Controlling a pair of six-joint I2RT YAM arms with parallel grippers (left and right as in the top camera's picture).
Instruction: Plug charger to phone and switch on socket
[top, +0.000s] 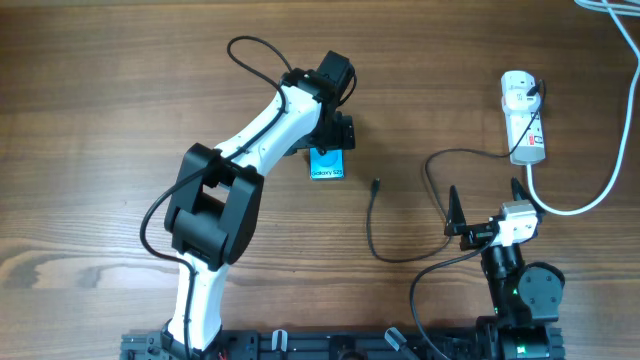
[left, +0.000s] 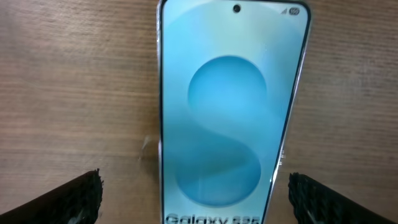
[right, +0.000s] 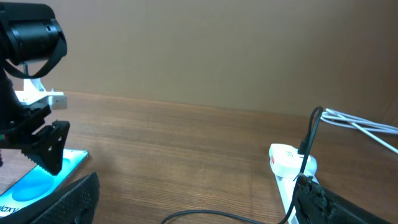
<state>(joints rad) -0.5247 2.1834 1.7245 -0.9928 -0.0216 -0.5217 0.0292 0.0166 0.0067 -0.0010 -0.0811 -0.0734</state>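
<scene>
The phone is not plugged yet: the charger (top: 369, 225) lies right of the phone (top: 327, 166), one end in the socket (top: 525, 135), both jaws wide open, empty.

My left pincer (top: 328, 140) sits over the phone (top: 327, 166), covering its far end. My right pincer (top: 486, 203) stands spread wide, near the socket (top: 525, 125). The charger (top: 376, 186), plug end free, lies on the table (top: 100, 100) between phone and right pincer

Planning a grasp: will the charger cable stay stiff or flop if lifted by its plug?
Probably floppy: the charger cable is thin and lies in loose curves, so it would likely droop. Its small plug looks light and may twist. The other end seems to run to the socket, so it could tug.
</scene>
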